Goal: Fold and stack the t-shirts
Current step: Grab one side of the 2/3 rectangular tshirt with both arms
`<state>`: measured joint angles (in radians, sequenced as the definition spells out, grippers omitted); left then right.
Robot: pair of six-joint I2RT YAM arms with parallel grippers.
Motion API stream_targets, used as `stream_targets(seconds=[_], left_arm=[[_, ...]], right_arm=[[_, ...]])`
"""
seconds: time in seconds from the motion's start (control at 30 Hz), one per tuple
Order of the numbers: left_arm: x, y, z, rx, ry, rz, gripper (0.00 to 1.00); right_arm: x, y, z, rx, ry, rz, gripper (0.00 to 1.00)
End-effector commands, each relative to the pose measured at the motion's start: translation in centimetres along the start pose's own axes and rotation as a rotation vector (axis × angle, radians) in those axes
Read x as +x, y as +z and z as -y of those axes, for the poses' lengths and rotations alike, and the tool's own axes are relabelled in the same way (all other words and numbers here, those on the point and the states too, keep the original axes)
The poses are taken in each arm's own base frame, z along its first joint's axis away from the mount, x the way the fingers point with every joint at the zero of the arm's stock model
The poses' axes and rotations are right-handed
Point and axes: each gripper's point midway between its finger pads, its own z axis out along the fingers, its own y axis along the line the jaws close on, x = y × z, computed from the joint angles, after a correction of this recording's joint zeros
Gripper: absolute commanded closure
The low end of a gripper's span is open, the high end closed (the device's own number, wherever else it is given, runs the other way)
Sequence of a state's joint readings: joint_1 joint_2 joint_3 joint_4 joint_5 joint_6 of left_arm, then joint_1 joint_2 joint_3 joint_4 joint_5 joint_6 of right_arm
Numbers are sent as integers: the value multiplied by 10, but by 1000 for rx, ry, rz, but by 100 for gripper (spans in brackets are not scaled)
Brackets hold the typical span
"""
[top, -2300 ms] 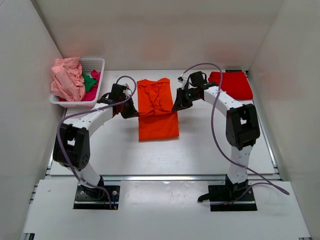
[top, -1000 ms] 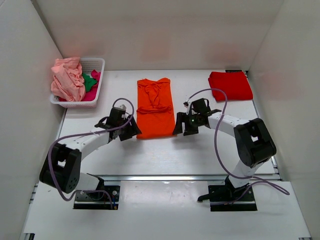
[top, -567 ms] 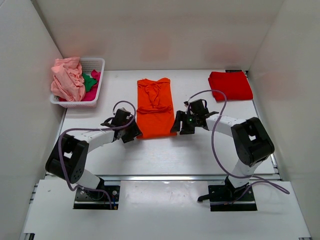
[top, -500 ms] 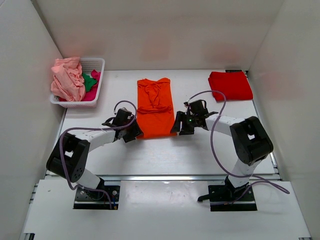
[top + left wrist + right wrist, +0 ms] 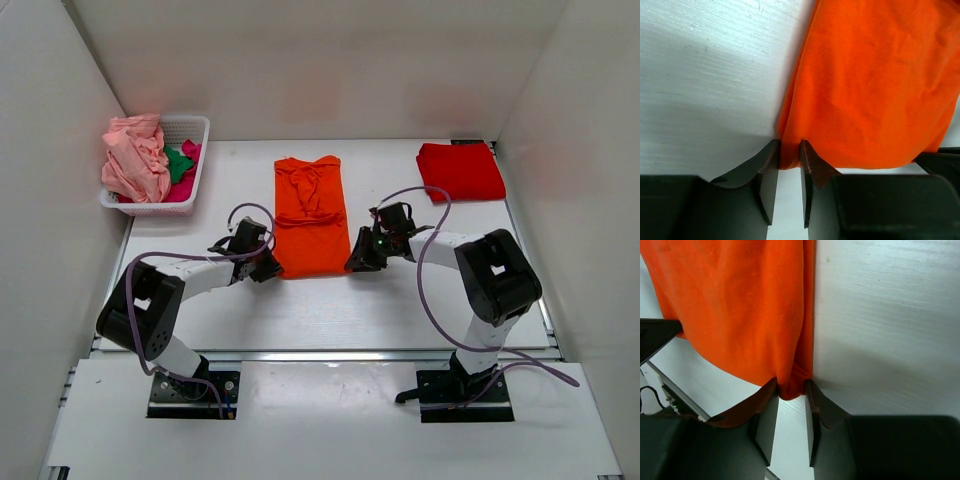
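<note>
Your left gripper [image 5: 789,152] pinches the near left corner of the orange t-shirt [image 5: 312,215], and your right gripper [image 5: 791,390] pinches its near right corner. The shirt lies flat as a long strip mid-table [image 5: 400,300]. Farther back, a folded red t-shirt [image 5: 462,170] lies at the right, and a basket [image 5: 198,135] holding a pink t-shirt [image 5: 135,160] sits at the left.

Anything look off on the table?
Nothing damaged. The pale pink cloth t-shirt spills over the white plastic mesh basket's rim, and the bright orange cloth t-shirt is rumpled at its far end.
</note>
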<state>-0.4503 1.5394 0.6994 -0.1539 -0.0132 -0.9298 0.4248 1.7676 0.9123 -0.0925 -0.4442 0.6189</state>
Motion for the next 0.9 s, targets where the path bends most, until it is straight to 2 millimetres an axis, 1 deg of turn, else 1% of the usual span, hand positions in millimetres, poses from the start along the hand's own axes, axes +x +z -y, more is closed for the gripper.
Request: stream_targets(seconds=[0.0,0.03,0.07,0.1,0.17,0.2,0.23,0.27,0.3,0.33,0.37,0.4,0.43,0.47,0.5,0.53,0.57,0.6,0.63,0.67,0.7,0.77,0.8,0.87], left_arm=[[10,4,-13,-38,0,-10,66],[9,3,-11,-26,-3,-8,71],[13,5,-15,-37,-12,-16,86],[12,5,-17,-36,-21,-18,100],[17,3,-18,-35,-13,-36,100],[17,0,-16,-26,6,-32,100],[21,-4,-19,-37,25,-47,100],[26,-8,-25,-57,40,-69,100],[30,-13,-28,-61,61,-82,100],[40,-22,-34,-61,88,-125,100],[47,-28,-38,-69,100,-151,100],[51,-38,-33,-35,117,-153,100],[54,-52,-30,-14,138,-154,100],[63,-60,-35,-31,159,-176,100],[71,-75,-34,-11,173,-198,100],[74,-86,-26,37,174,-205,100],[80,-94,-30,31,168,-229,100],[89,-106,-28,65,165,-268,100],[95,-113,-27,93,161,-286,100],[103,-121,-29,98,157,-307,100],[108,-125,-34,86,155,-328,100],[115,-137,-33,114,130,-338,100],[118,-141,-35,113,124,-344,100],[112,-152,-29,147,79,-311,100]], right_arm=[[6,6,6,-5,44,-15,75],[8,6,4,-9,46,-14,81],[7,5,4,-20,54,-6,86],[11,5,4,-25,65,-11,100],[12,1,8,-19,76,-11,100],[16,0,9,-12,62,-23,100],[16,-6,6,-9,43,-27,100],[16,-8,5,-9,1,-28,100],[22,-14,0,-8,-19,-47,100],[31,-21,-4,0,-58,-76,100],[44,-26,-1,19,-77,-119,100],[49,-34,-7,12,-101,-124,100],[58,-43,-11,6,-128,-143,100],[67,-48,-8,15,-127,-161,100],[75,-59,-17,-12,-150,-179,100],[86,-70,-20,-24,-145,-197,100],[99,-74,-13,-16,-127,-228,100],[100,-83,-23,-51,-132,-214,100],[111,-92,-23,-62,-126,-228,100],[121,-95,-20,-64,-106,-252,100],[123,-102,-25,-80,-118,-241,100],[139,-115,-31,-112,-101,-257,99],[143,-117,-29,-109,-90,-265,100],[152,-129,-36,-128,-85,-270,100]])
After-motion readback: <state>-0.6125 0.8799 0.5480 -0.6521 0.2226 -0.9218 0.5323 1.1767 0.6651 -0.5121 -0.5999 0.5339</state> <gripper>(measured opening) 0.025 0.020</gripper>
